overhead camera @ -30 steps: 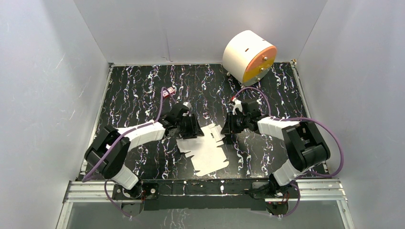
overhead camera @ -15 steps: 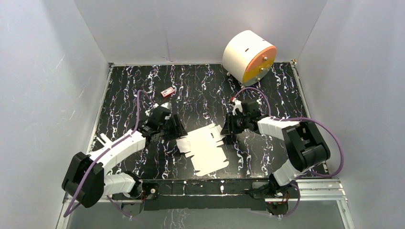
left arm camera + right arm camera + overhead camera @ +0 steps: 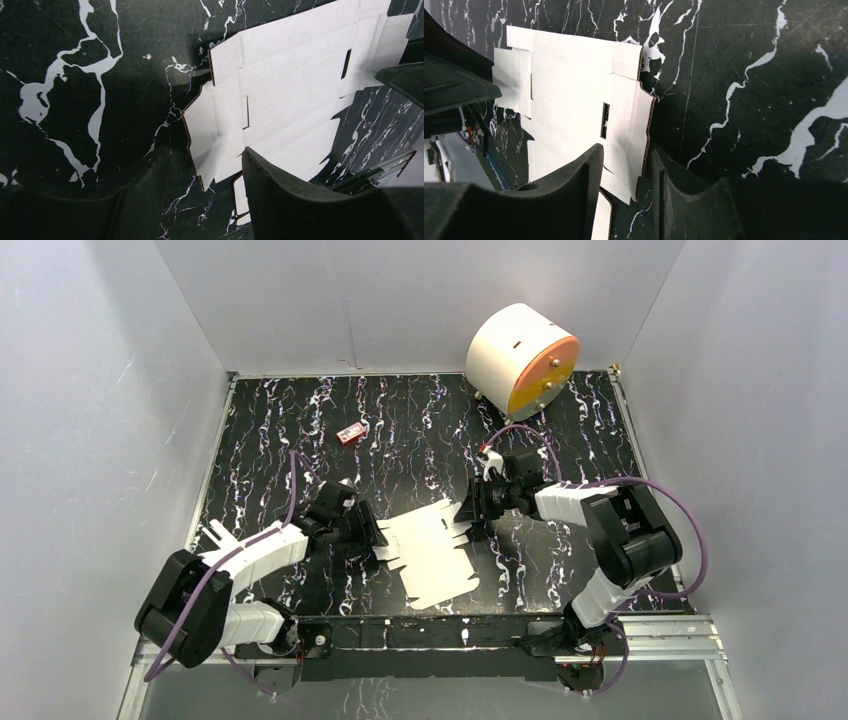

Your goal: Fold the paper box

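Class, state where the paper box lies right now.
In the top view, the paper box lies flat and unfolded on the marbled table, near its front edge, between the left tool and the right tool.

flat paper box (image 3: 430,550) mid-table, white cylinder (image 3: 510,355) blocking far right

Black marble table (image 3: 270,430) — white walls (image 3: 400,300).

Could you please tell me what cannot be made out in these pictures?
- Top view: red item too small to identify.
- Left wrist: sheet's top corner cut off by the frame; left claw hides its lower edge.
- Right wrist: right claw hides the sheet's lower part.
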